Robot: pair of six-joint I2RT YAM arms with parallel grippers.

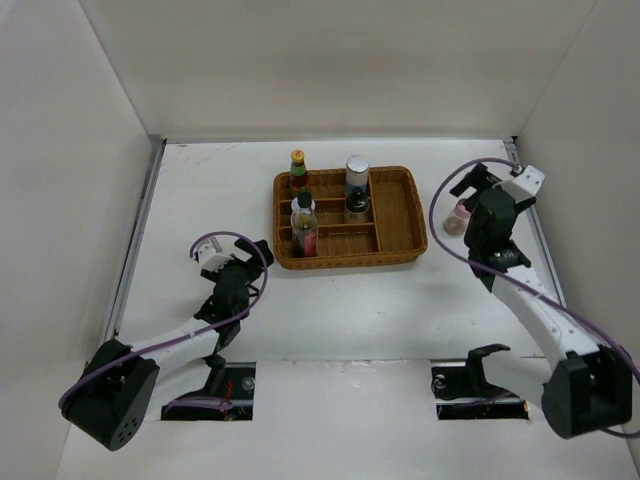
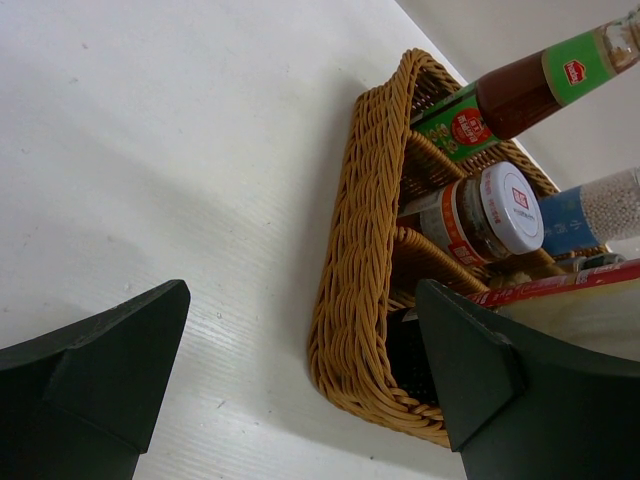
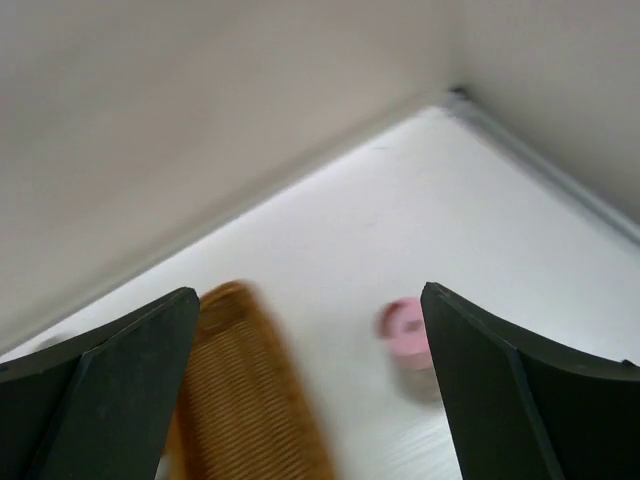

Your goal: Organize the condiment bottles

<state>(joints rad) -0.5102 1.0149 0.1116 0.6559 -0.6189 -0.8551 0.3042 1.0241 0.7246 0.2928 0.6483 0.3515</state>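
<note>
**Q:** Broadly, how far along?

**A:** Mostly done, judging by position alone. Seated in the wicker tray (image 1: 400, 210):
- yellow-capped red-green bottle (image 1: 298, 168), at the back-left corner
- silver-lidded blue-label jar (image 1: 357, 175), at the back, near the middle
- short clear black-capped jar (image 1: 355, 208), just in front of that jar
- black-capped tan bottle (image 1: 304, 212), on the left side
- short red-white-lidded jar (image 2: 495, 212), low among the others and clearest from the left wrist

Exact compartments hard to tell from above.

**Q:** And left over?

**A:** One item only: pink-capped bottle (image 1: 460, 214). Outside the tray, on the table to its right, apparently upright. Blurred in the right wrist view, yet plainly apart from the wicker.

**Q:** Grippers?

**A:** Right gripper (image 3: 310, 295) near the pink-capped bottle, fingers spread wide, nothing between them, no grasp on anything. Left gripper (image 2: 300, 300) likewise spread and empty, low over the table, aimed at the tray's near-left corner without touching it.

**Q:** Remaining work, then?

**A:** Probably a single transfer:
1. Grasp of the pink-capped bottle by the right arm.
2. Short carry leftward.
3. Placement in the bare right-hand part of the tray.

Possibly some straightening of the five already inside. Impossible to judge from these views alone.
</note>
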